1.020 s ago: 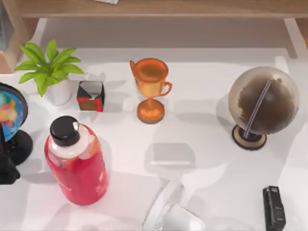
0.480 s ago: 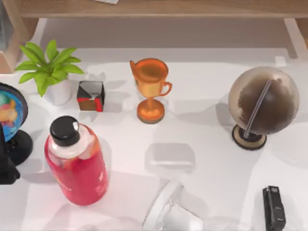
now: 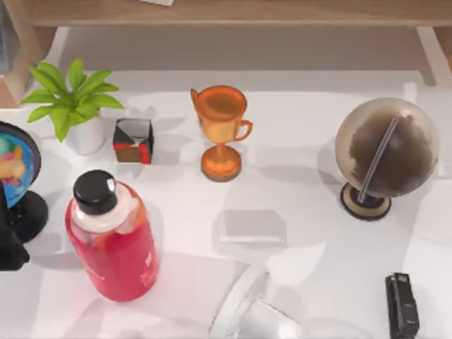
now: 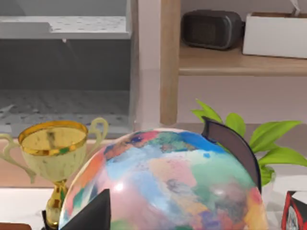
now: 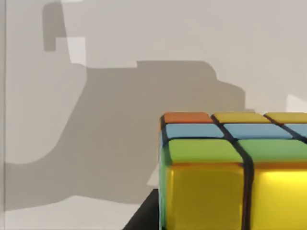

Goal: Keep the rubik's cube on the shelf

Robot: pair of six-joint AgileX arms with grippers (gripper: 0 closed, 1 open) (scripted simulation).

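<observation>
While hanging over the white tabletop (image 5: pixel 96 72), grips rubik's cube (image 5: pixel 216 182) in right gripper (image 5: pixel 225 218). Clamped on it, dark finger (image 5: pixel 144 218) tight against the cube's side. Yellow face nearest the wrist camera, then green, blue and orange tiles. Throws a blocky shadow on the tabletop below. Cube's place relative to the trophy: cannot tell. Not on the shelf yet.

Top view, near edge first:
- clear glass thing (image 3: pixel 247 318) on the near side of trophy (image 3: pixel 221 131), at the table's edge
- black stapler (image 3: pixel 402 304) near side, well right of trophy
- red bottle (image 3: pixel 113 240) with black cap, upright, near-left of trophy
- square grey shadow (image 3: pixel 251 226) between trophy and glass thing
- left gripper (image 3: pixel 8 247) parked well left of trophy, just beside colourful globe (image 3: pixel 14 162); grip state: cannot tell
- brown globe (image 3: pixel 385 152) well right of trophy
- black, red and grey cube (image 3: pixel 133 140) near trophy's left, apart from it
- potted plant (image 3: pixel 74 99) further left, just beside that cube
- shelf (image 3: pixel 212 13) beyond trophy, along the far edge
</observation>
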